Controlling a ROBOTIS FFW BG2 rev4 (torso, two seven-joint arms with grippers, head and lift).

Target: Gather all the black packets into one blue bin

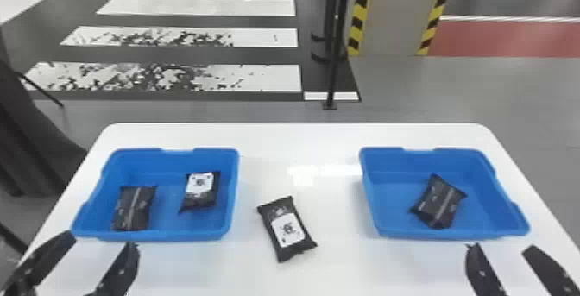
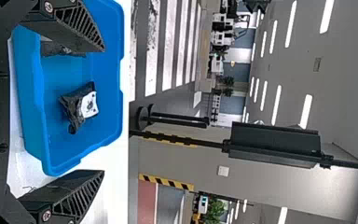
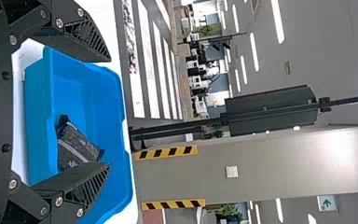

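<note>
Along the bottom edge, at the lower left: one left gripper [image 1: 102, 240], two black fingers spread, nothing between them. At the lower right: one right gripper [image 1: 500, 247], likewise spread and unladen. Bottom centre, between the two bins: one black packet [image 1: 287, 229], white label up, lying askew on the white table [image 1: 302, 137]. Left of centre: one blue bin, the left bin [image 1: 234, 183], holding two items, a seam-up packet [image 1: 134, 208] at its left and a labelled packet [image 1: 200, 190], white label up, at its right, the two apart. Right of centre: one matching right bin [image 1: 372, 204], holding a single slanted packet [image 1: 439, 202], seam up. Left edge, beyond the table: dark drapery [image 1: 30, 152]. Upper centre: one black pole [image 1: 332, 75] on the floor. Upper left: white floor stripes [image 1: 250, 77], partly worn. Upper right: one grey pillar [image 1: 388, 14], its edges banded yellow and black, beside a red floor strip [image 1: 509, 38].
</note>
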